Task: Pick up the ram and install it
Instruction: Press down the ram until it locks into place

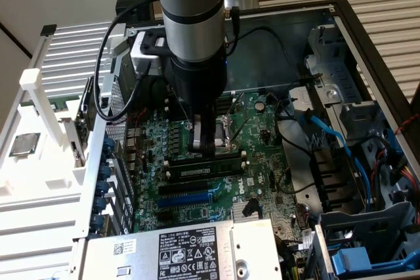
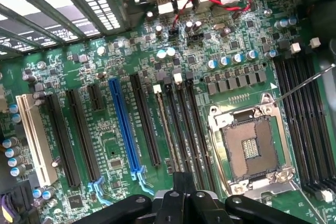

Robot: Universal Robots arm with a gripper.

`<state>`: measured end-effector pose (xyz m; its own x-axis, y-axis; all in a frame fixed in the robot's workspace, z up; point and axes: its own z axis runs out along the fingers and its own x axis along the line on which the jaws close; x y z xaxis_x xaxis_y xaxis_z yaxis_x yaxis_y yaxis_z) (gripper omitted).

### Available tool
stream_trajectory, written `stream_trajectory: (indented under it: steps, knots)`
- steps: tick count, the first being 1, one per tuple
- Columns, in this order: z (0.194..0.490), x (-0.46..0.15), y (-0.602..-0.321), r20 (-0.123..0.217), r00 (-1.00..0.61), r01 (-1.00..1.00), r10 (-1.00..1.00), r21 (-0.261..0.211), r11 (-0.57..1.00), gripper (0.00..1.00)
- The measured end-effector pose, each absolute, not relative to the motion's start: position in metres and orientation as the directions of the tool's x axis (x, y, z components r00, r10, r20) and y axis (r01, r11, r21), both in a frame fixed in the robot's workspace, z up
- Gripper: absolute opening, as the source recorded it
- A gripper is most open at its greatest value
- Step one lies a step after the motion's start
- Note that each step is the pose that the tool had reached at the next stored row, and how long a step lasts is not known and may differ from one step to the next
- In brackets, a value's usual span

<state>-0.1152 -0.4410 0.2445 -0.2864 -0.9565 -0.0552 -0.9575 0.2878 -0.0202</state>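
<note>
Now the closed claw hovers above the ram lying in its slot beside the socket, so I judge steady, even downward force along the stick best, though whether the latches have caught is hidden behind the arm.

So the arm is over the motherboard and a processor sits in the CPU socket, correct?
Not quite. The CPU socket is empty: the wrist view shows its bare contacts inside the metal frame, with no processor in it. The arm is over the motherboard, as you say.
</note>
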Motion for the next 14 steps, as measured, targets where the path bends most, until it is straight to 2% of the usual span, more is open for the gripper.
stream_trajectory:
  steps: [14]
  knots:
    - [0.2437, -0.1152, -0.441, -0.055, -0.574, -0.817, -0.817, -0.02, 0.576, 0.1]
